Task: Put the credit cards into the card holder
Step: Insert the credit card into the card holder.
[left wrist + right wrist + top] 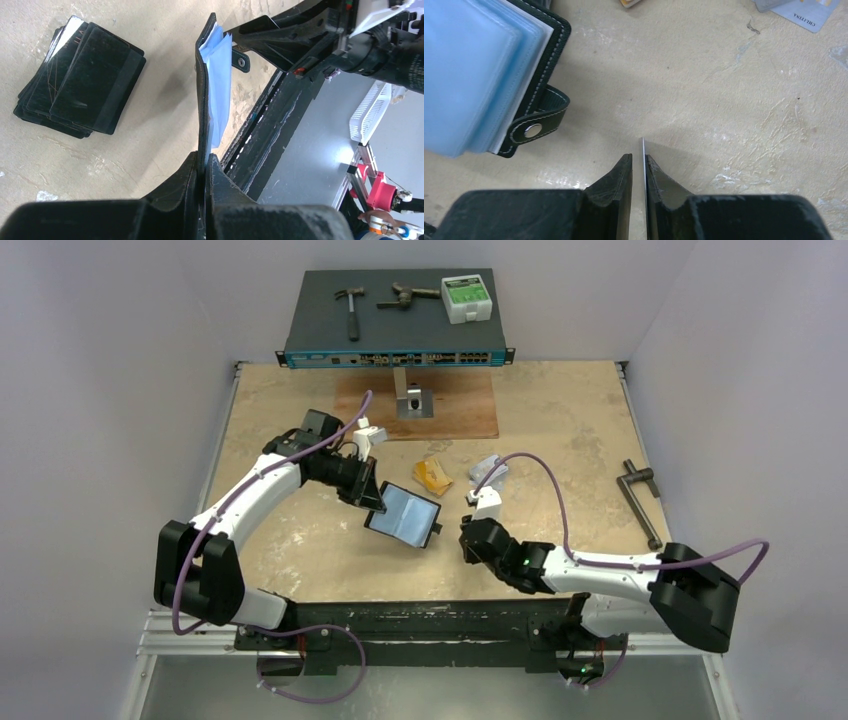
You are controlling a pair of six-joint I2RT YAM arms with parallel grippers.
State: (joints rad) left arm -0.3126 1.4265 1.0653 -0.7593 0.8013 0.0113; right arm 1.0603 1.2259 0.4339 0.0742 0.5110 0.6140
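The card holder (405,515), a black folding wallet, is open with its bluish clear pockets up. My left gripper (372,502) is shut on the edge of its cover (202,120) and holds it tilted above the table. Its snap tab (536,127) hangs towards my right gripper (470,522). The right gripper (639,157) is slightly open around a thin light credit card (643,150), seen edge-on, just right of the holder (474,65). A gold-orange card (433,475) and a silver-grey card (490,468) lie on the table beyond. The gold-orange card lies on a stack of cards (80,82) beside the holder.
A network switch (395,320) at the back carries a hammer (352,310) and a green-white box (467,297). A wooden board (450,415) with a metal bracket (410,400) lies before it. A metal crank tool (640,500) lies at the right.
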